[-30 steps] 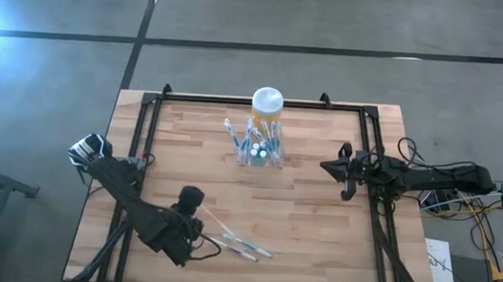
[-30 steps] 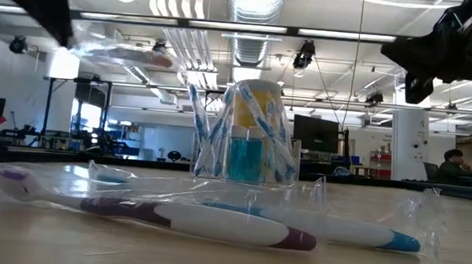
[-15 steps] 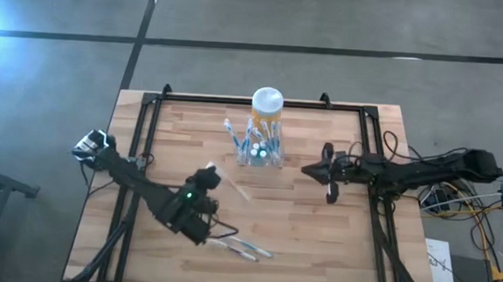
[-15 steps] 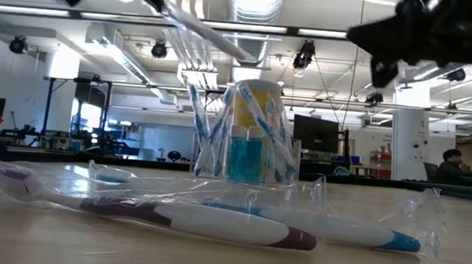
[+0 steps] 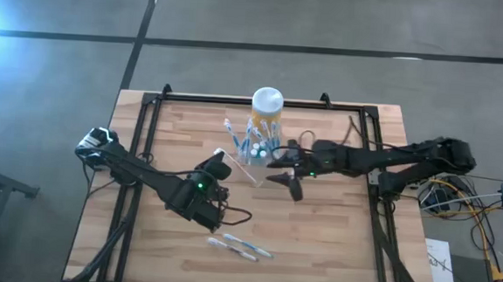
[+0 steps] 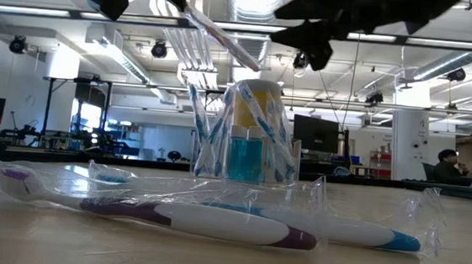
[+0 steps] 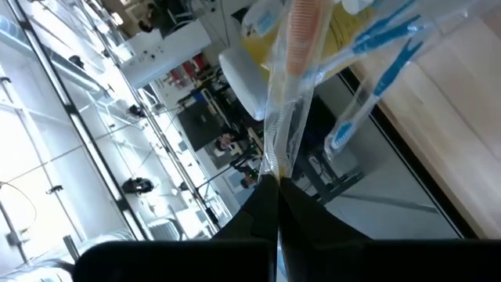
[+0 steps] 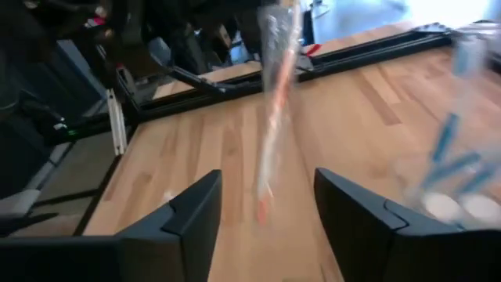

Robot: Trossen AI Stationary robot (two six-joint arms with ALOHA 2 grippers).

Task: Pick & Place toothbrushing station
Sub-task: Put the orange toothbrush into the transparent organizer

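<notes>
The toothbrushing station (image 5: 260, 148) is a clear holder with several blue toothbrushes, standing at the table's far middle. It also shows in the low view (image 6: 244, 137). A yellow jar with a white lid (image 5: 267, 103) stands just behind it. My left gripper (image 5: 219, 168) is shut on a wrapped orange toothbrush (image 5: 239, 169) near the station's near left side. My right gripper (image 5: 286, 176) is open and empty to the station's near right. In the right wrist view the toothbrush (image 8: 274, 117) shows ahead of the open fingers. My left gripper pinches the clear wrapper's end (image 7: 274, 160) between its two shut fingers. The toothbrush (image 6: 218, 38) sticks out beyond the fingers toward the station, lifted clear of the table and slanting downward at its free end.
Two more wrapped toothbrushes (image 5: 236, 245) lie on the table near its front edge, one purple (image 6: 179, 216) and one teal (image 6: 338, 231). A black frame (image 5: 148, 108) runs around the tabletop. Cables (image 5: 458, 202) hang off the right side.
My left gripper has gone from the table's near left toward the far edge and the station, carrying the wrapped toothbrush lifted clear. My right gripper has gone from the right edge toward the table's left, to beside the station and the toothbrush's free end.
</notes>
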